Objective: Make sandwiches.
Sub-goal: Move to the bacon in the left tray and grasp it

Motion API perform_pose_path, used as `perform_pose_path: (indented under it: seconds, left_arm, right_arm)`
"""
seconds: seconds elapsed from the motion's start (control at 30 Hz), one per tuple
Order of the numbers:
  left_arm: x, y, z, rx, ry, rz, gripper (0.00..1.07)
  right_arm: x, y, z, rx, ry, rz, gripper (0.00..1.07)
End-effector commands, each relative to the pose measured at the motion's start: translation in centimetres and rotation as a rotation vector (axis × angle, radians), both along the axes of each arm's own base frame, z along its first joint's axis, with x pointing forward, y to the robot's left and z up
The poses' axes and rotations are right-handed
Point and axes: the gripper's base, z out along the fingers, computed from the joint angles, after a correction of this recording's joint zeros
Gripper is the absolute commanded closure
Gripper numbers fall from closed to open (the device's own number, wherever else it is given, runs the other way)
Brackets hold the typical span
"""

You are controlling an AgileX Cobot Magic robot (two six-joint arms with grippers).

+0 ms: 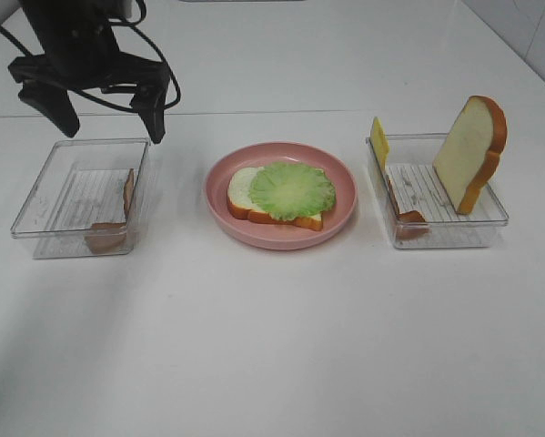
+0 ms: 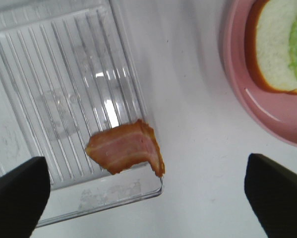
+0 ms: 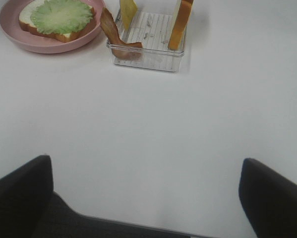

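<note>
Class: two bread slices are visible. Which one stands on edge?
The bread slice in the right-hand clear tray; it stands on edge, while the other slice lies flat on the pink plate under the lettuce.

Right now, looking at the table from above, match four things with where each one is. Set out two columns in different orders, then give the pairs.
Things:
1 lettuce
2 cheese
3 standing bread slice
4 left claw

Places:
A hovering open over the left tray
B far left corner of the right tray
C flat on the bread on the pink plate
D right side of the right tray

Pairs: 1-C, 2-B, 3-D, 4-A
</note>
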Motion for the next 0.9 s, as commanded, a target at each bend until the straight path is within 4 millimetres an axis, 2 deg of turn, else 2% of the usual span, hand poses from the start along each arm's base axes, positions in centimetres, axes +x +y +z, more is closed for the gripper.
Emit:
perform_pose_path:
  seconds: [0.03,0.1,0.17,0.27,0.33,0.43,0.9]
  left_arm:
    - [-0.7,0.1,-1.4,0.001,0.07,0.062,0.05]
    - [-0.6,0.1,-1.7,-0.001,0.07,0.075,0.05]
    - [-0.3,0.0,-3.2,0.002,0.102,0.119,0.05]
    - [-0.2,0.0,-3.5,0.0,0.106,0.128,0.05]
    - [0.1,-0.2,-4.8,-0.004,0.125,0.142,0.05]
    - [0.4,-0.3,-5.7,-0.01,0.122,0.159,0.05]
    - [0.9,-0.5,-7.2,-0.018,0.117,0.179,0.08]
  right_arm:
    - [-0.5,0.0,0.1,0.004,-0.038,-0.001,0.09]
    - [-0.5,0.0,0.1,0.004,-0.038,-0.001,0.09]
    - [-0.5,0.0,0.1,0.004,-0.038,-0.001,0.09]
    - [-0.5,0.0,0.1,0.004,-0.038,-0.001,0.09]
    - [-0.5,0.0,0.1,0.004,-0.038,-0.001,0.09]
    - [-0.5,0.0,0.1,0.004,-0.038,-0.001,0.09]
    - [-0.5,0.0,0.1,0.004,-0.038,-0.001,0.09]
